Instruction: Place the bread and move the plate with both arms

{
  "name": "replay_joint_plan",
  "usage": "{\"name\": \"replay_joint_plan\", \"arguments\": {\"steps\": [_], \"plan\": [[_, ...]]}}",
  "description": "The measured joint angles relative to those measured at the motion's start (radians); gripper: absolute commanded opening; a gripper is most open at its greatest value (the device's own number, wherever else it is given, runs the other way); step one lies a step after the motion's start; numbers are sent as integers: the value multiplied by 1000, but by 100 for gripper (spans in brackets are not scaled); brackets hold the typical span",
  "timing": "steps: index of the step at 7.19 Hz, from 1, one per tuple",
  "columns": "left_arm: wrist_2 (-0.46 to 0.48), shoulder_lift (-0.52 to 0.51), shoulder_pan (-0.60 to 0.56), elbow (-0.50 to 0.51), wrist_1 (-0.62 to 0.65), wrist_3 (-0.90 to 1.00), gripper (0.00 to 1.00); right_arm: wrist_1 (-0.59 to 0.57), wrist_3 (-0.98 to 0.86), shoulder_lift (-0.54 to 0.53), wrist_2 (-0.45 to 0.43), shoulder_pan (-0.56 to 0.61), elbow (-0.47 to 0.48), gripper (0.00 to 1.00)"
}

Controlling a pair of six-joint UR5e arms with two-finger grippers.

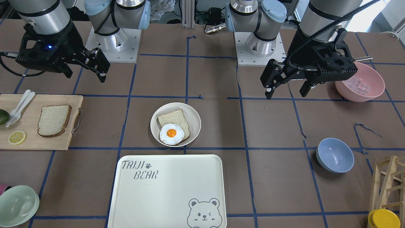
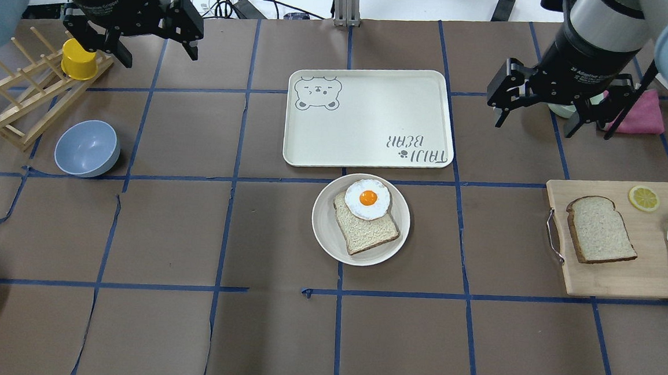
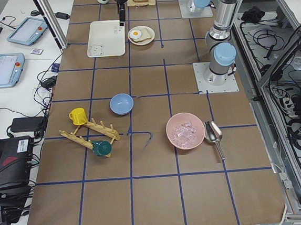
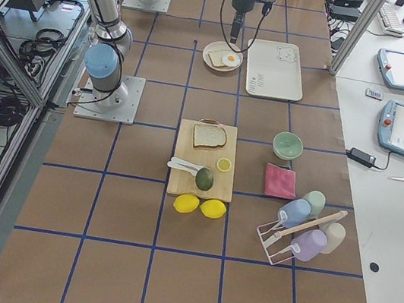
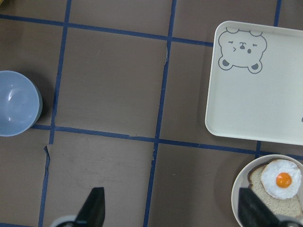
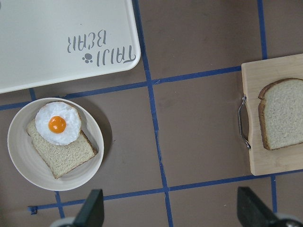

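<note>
The bread [image 1: 53, 120] lies flat on a wooden cutting board; it also shows in the overhead view [image 2: 601, 230] and the right wrist view [image 6: 283, 113]. The round cream plate [image 1: 196, 122] [image 2: 323, 221] [image 6: 19, 151] sits mid-table and holds a smaller slice topped with a fried egg [image 1: 171, 134]. My right gripper [image 1: 85, 76] [image 2: 534, 125] [image 6: 173, 213] hovers open and empty, high above the table between plate and board. My left gripper [image 1: 286, 91] [image 2: 159, 55] [image 5: 173, 213] hovers open and empty, far from the plate [image 5: 239, 189].
A cream bear tray [image 2: 367, 120] lies just beyond the plate. The cutting board [image 2: 612, 280] also carries a lemon slice, white cutlery and an avocado. A blue bowl [image 2: 87, 148], a wooden rack with a yellow cup [image 2: 79, 60], a pink bowl [image 1: 360, 82] and a green bowl [image 1: 17, 205] stand around.
</note>
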Motion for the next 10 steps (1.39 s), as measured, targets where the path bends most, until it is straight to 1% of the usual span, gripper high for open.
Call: {"name": "replay_joint_plan", "arguments": {"steps": [10], "plan": [[2,1,1,0,0,2,100,20,-5,-3,18,13,-5,100]]}}
